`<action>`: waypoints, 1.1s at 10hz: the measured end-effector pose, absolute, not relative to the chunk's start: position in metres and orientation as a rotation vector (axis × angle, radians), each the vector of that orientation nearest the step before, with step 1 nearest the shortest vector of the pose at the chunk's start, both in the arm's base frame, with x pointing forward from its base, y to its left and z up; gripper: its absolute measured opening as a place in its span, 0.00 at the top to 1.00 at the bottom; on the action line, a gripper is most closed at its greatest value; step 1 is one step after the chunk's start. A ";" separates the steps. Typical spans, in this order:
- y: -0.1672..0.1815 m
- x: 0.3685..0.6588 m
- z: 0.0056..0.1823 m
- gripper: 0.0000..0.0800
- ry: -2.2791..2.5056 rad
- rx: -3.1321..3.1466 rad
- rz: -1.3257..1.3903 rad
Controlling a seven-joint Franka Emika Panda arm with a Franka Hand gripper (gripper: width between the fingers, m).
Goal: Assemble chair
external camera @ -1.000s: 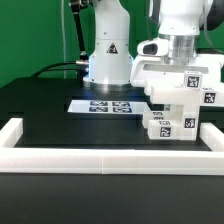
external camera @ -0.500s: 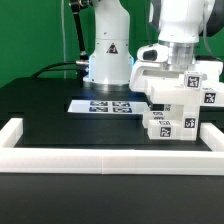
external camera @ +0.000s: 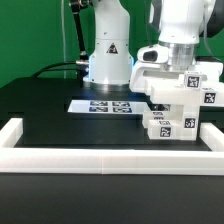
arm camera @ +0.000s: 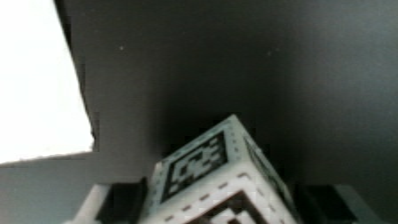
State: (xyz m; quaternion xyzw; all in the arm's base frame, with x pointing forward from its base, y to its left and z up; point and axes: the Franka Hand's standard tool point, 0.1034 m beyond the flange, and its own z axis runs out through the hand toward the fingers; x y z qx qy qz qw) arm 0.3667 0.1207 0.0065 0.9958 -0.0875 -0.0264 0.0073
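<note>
Chair pieces [external camera: 172, 100], white and blocky with black-and-white tags, stand stacked together.

No words, brand names or numbers can be read. The arm's white base [external camera: 106, 64], far across the worktop, carries a small dark triangle sign [external camera: 109, 47], its symbol too small to make out. Square black-and-white tags stand on the chair parts [external camera: 160, 90] at the exterior view's right and on the marker board [external camera: 78, 105]. The wrist view shows more than one such tag [arm camera: 192, 162] close up.
</note>
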 end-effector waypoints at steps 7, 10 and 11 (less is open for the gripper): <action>0.111 0.362 0.035 0.51 -0.317 3.141 -0.128; 0.107 0.356 0.064 0.51 -0.350 3.180 -0.150; 0.106 0.359 0.074 0.51 -0.361 3.193 -0.152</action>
